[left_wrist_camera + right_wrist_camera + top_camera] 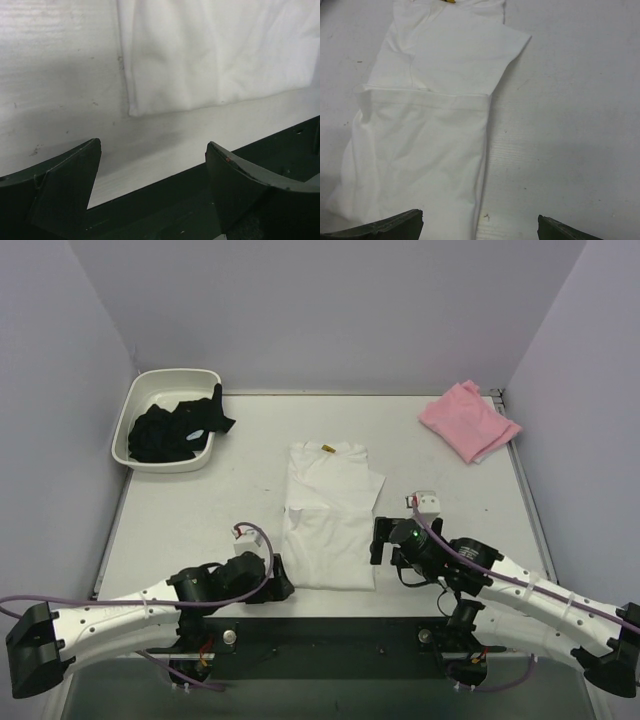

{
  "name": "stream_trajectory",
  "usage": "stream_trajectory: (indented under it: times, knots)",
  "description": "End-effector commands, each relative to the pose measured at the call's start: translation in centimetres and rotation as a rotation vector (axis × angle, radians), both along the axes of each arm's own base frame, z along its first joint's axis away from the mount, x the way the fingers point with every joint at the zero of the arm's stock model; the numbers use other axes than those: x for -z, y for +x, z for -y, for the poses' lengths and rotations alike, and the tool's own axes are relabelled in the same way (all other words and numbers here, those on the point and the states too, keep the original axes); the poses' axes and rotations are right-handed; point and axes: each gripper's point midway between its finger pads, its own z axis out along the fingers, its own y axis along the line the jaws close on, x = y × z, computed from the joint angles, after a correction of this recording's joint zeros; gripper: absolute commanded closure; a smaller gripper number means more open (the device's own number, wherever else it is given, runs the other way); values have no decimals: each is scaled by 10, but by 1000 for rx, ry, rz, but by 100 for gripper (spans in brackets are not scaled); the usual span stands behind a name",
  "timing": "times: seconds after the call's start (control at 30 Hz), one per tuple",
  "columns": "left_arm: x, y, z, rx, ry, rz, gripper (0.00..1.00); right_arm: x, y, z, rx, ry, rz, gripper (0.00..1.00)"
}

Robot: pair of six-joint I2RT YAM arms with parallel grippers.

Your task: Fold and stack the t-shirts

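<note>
A white t-shirt lies flat mid-table, folded into a long strip with a sleeve sticking out on the right and its yellow neck tag at the far end. A pink t-shirt sits folded at the back right. My left gripper is open at the white shirt's near left corner, apart from the cloth. The left gripper holds nothing. My right gripper is open beside the shirt's right edge, and this gripper straddles that edge well above the table with nothing gripped.
A white plastic tub at the back left holds dark clothing. The table's dark front rail runs just under the left gripper. Purple walls close in the left, back and right sides.
</note>
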Motion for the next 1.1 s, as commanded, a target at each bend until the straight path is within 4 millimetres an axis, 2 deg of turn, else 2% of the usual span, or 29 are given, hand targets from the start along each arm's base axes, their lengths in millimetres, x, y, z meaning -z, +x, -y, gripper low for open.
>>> stream_trajectory:
  times: [0.0, 0.03, 0.2, 0.3, 0.63, 1.07]
  knots:
    - [7, -7, 13, 3, -158, -56, 5, 3, -9, 0, -42, 7, -15, 0]
    - [4, -5, 16, 1, -198, -55, 5, 2, -9, 1, -42, 7, -17, 0]
    - [31, -4, 2, -51, -230, -93, 10, 4, -12, 1, -38, 12, -23, 0]
    - [36, -1, -1, -76, -245, -99, 16, 6, -13, 2, -38, 6, -25, 0]
    - [58, -4, -18, -116, -112, -180, 31, 11, -15, 4, -27, 4, -36, 0]
    - [74, 9, -30, -183, -28, -242, 46, 18, -22, 4, -37, 18, -51, 1]
